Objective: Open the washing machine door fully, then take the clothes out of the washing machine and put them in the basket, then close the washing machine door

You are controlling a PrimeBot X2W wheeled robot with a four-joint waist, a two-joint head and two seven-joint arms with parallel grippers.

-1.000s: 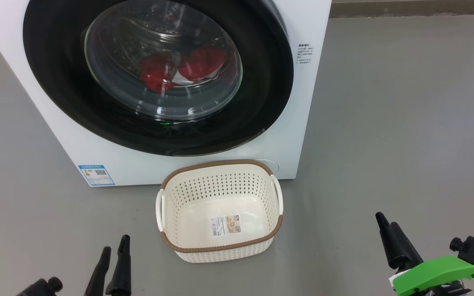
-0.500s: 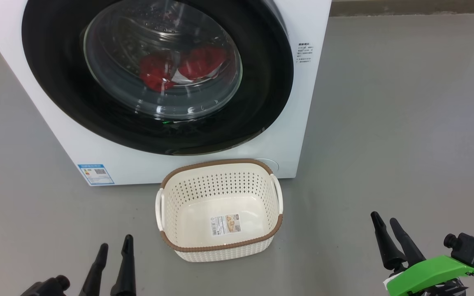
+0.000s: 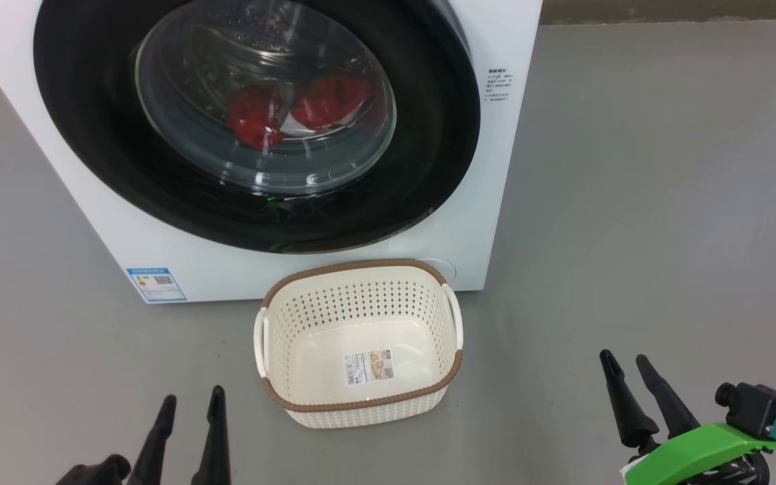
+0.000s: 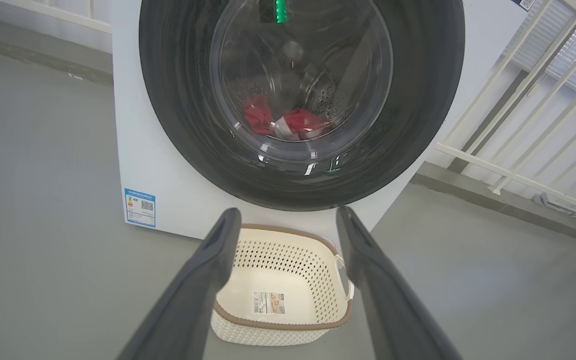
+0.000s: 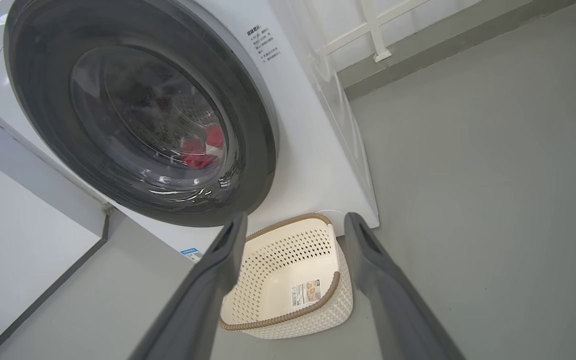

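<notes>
Smooth grey floor point(image 3: 630, 168), matte with a faint sheen. White barred railing point(image 4: 543, 95) off to the right in the left wrist view, standing on a darker grey kerb point(image 4: 493, 192) along the floor's edge. White bars also at the top of the right wrist view. Flat white panel point(image 5: 18, 240) at that view's left, with a dark strip along its foot.

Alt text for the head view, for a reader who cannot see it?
A white washing machine with its round black door shut, red clothes seen through it. An empty cream basket sits on the grey floor before it; left pincer and right pincer hover open at the bottom corners.
</notes>
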